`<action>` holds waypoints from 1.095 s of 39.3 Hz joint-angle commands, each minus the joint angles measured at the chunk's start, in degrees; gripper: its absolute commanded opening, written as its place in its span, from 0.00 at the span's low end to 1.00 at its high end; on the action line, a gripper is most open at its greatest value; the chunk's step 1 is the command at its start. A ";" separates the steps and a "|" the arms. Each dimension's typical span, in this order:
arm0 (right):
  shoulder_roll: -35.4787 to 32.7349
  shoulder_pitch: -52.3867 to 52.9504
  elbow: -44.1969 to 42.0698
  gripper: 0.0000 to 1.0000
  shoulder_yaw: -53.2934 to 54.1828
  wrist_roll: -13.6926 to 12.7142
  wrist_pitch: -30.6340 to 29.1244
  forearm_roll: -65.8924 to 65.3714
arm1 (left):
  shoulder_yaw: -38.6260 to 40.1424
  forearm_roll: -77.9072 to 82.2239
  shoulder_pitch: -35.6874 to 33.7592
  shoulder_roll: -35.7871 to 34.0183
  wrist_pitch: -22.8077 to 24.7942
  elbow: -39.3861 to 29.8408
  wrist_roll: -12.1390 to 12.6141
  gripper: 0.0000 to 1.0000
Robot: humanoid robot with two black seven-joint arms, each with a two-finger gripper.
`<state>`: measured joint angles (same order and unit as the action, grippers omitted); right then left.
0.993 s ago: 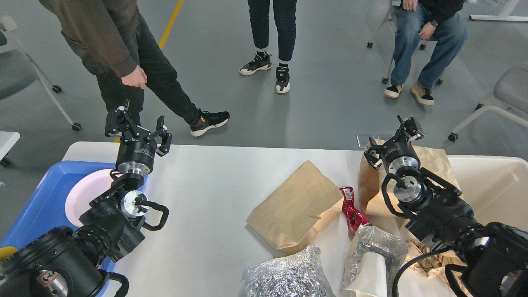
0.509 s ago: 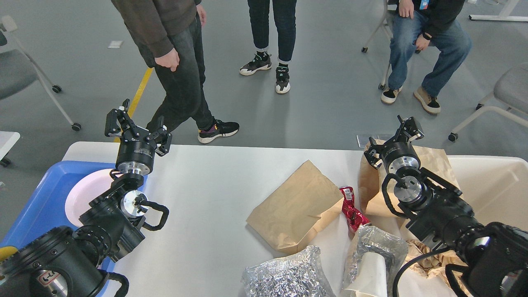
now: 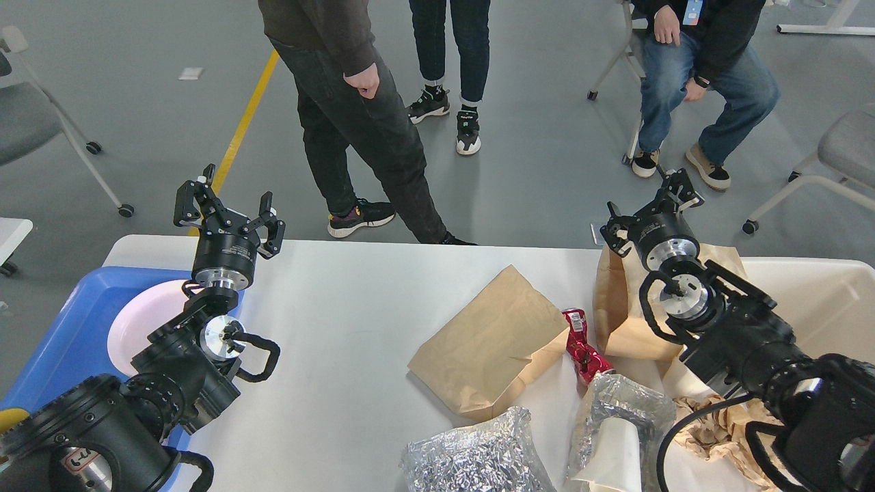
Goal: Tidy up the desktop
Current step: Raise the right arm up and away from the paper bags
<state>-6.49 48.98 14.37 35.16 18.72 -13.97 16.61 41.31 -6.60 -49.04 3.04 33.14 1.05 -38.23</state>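
Note:
The white desktop (image 3: 342,328) spans the view. On its right half lie a flat brown paper bag (image 3: 489,338), a second brown bag (image 3: 625,307) standing by my right arm, a red wrapper (image 3: 582,348), crumpled foil (image 3: 472,454), a foil-wrapped white cup (image 3: 615,430) and crumpled brown paper (image 3: 718,430). My left gripper (image 3: 229,208) is open and empty, raised above the desktop's far left corner. My right gripper (image 3: 653,205) is open and empty, raised above the second bag's top.
A blue tray (image 3: 68,328) with a white plate (image 3: 140,324) sits at the left. A cream bin (image 3: 813,301) stands at the right. A person (image 3: 355,109) walks close behind the table's far edge; two others and chairs are farther back.
My right gripper rose and moved a little away from me, off the second bag. The walking person moved from left to the middle. My left arm stayed still.

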 commanded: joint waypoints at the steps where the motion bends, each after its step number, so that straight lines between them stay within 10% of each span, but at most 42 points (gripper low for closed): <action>1: -4.05 2.26 1.10 1.00 -0.01 0.00 -3.08 0.08 | 0.00 -0.08 0.00 0.03 0.00 0.00 0.00 0.97; 23: -22.15 21.41 5.23 1.00 -4.58 0.00 -3.43 -0.36 | 0.00 -0.08 0.00 0.03 0.00 0.00 0.00 0.97; 43: -22.77 21.33 6.02 1.00 -5.28 0.09 -4.84 -0.53 | 0.00 0.01 0.00 0.03 0.00 0.00 0.00 0.97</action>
<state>-29.29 70.19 20.39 29.96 18.81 -18.80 16.08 41.31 -6.64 -49.04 3.03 33.13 1.05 -38.23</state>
